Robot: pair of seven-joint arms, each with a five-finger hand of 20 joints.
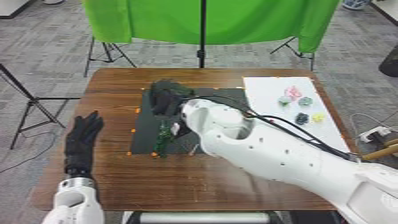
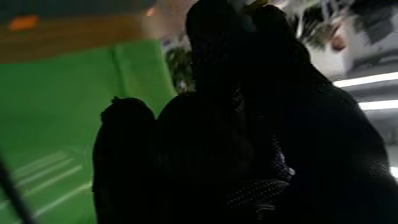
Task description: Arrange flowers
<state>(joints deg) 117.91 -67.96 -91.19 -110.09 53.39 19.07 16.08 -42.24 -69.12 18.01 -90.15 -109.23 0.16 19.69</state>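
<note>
In the head view my right hand [image 1: 166, 98] is over the upper left of the black mat [image 1: 147, 131], its arm crossing from the right. Leafy green stems [image 1: 164, 136] extend below it, beside a small pale object [image 1: 175, 128]. My left hand [image 1: 83, 136] is open with straight fingers at the table's left side. Up close in the right wrist view, the dark glove of my right hand [image 2: 222, 130] has a small yellowish thing [image 2: 255, 6] at its far end and some green leaves [image 2: 180, 67] beside it. Whether it holds a stem is hidden.
A white sheet [image 1: 266, 92] at the table's right bears small pink [image 1: 293, 92], green [image 1: 305, 101], dark blue [image 1: 302, 118] and yellow [image 1: 318, 117] flowers. A green cloth [image 1: 258, 22] hangs on a stand behind the brown table [image 1: 115, 172].
</note>
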